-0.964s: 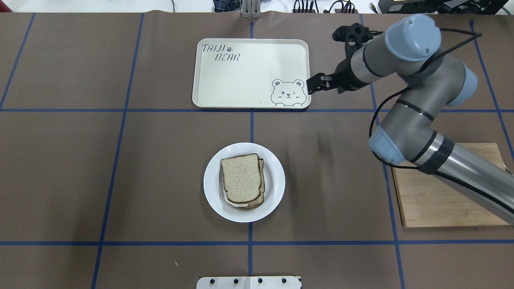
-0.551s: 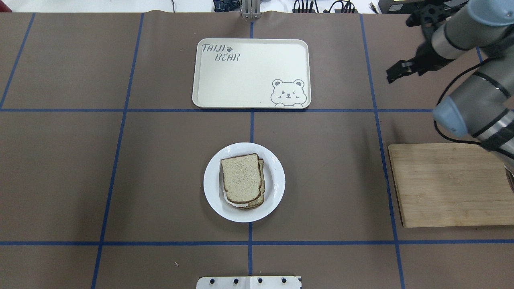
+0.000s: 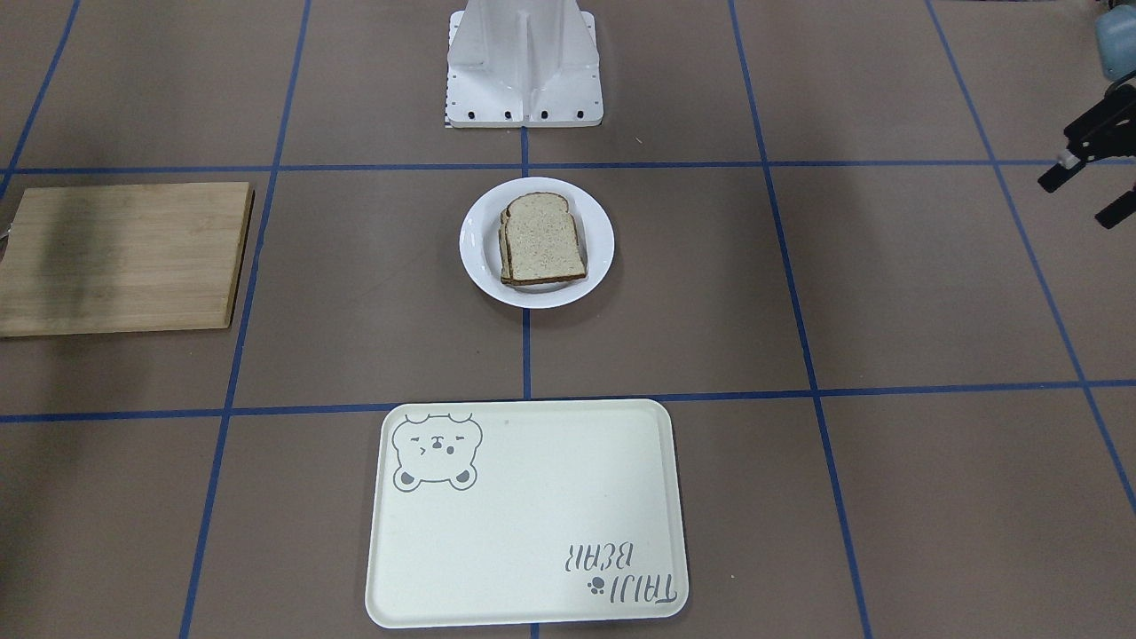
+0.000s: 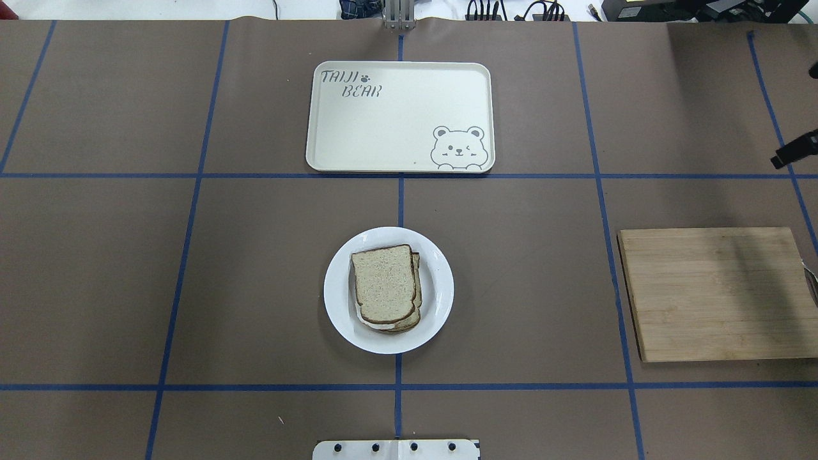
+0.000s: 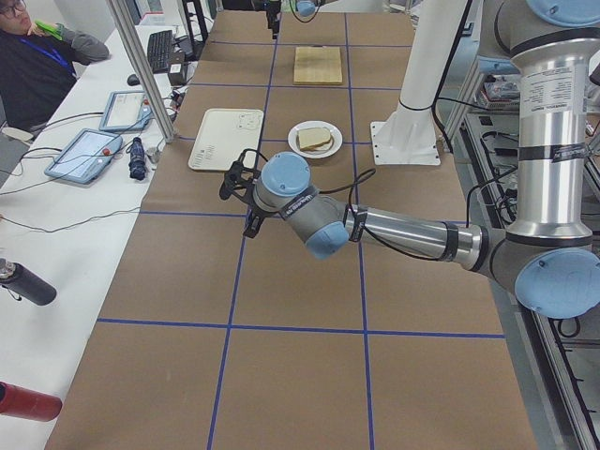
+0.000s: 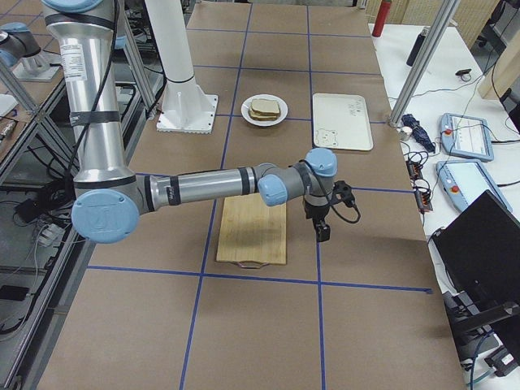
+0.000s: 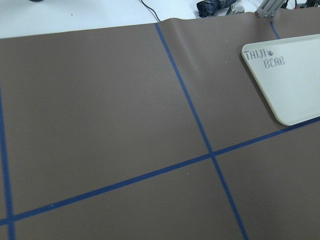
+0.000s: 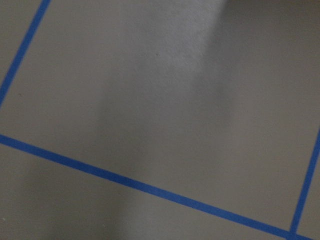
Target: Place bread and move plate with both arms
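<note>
Quick count from us: one white plate [image 4: 442, 289], and on it two slices stacked. The bread [image 4: 383, 283] with the bare face is the top one, lying a bit skewed on the second slice, with a sliver of something white peeking out below.

One cream bear tray [image 4: 383, 128] sits past the plate on the side away from the robot's base, not touching it. One wooden cutting board [image 4: 709, 294] lies off to the plate's right.

There are two arms, both well away from the plate. The left hand [image 3: 1076, 202] has its fingers spread apart and holds nothing. The right hand [image 6: 322, 233] is open and empty too.

The counter [image 4: 255, 287] is covered in brown paper with a blue tape grid. In the left side view we see one person [image 5: 28, 75] at a white desk with two tablets.
</note>
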